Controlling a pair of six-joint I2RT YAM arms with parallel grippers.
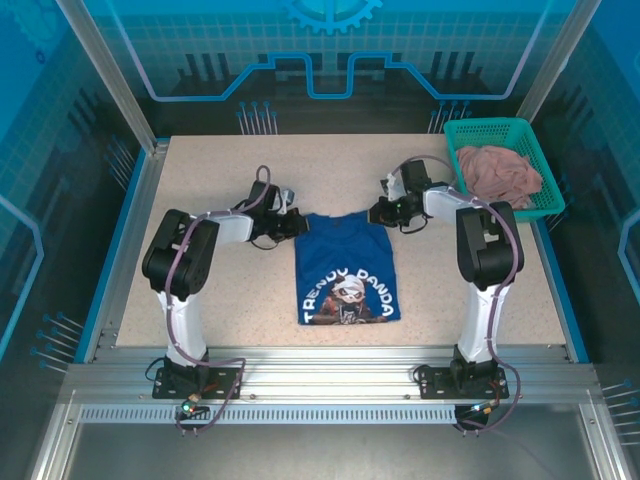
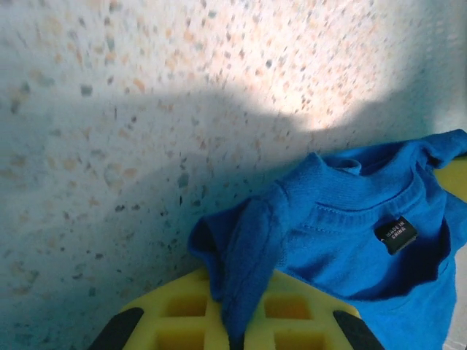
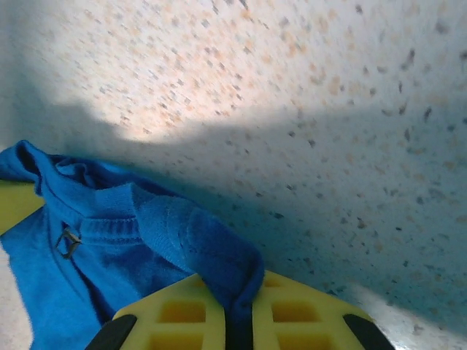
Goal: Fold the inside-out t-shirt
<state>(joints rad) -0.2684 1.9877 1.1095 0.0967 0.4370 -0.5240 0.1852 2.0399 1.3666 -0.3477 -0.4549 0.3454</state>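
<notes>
- Left gripper [image 1: 290,225], top view: low on the table [image 1: 220,300], at the far-left shoulder of the blue t-shirt [image 1: 347,270]. Right gripper [image 1: 385,212] sits at the far-right shoulder. I can't read how the jaws stand from up here.
- Same view: the shirt lies mid-table between my two arms, hem toward the bases, "TRENDY PANDA" print [image 1: 347,290] face up. The teal basket [image 1: 505,130] with the pink garment [image 1: 500,172] is well apart, at the far-right corner.
- Left wrist: jaws closed on a narrow ridge of shoulder fabric, squeezed between the yellow fingers [image 2: 175,321]. Collar and black neck label [image 2: 395,235] are just beside the grip, and the rest of the cloth lies on the table.
- Right wrist: same story, with the yellow fingers [image 3: 292,313] clamped on a rolled fold next to the collar.
- Risk, my read: both bites are thin, so a quick lift could pull the fabric out of one jaw.
- Risk: if one arm leads the other, the fold comes out skewed.
- Risk: each jaw may hold only one layer, leaving the other dragging and bunching.
</notes>
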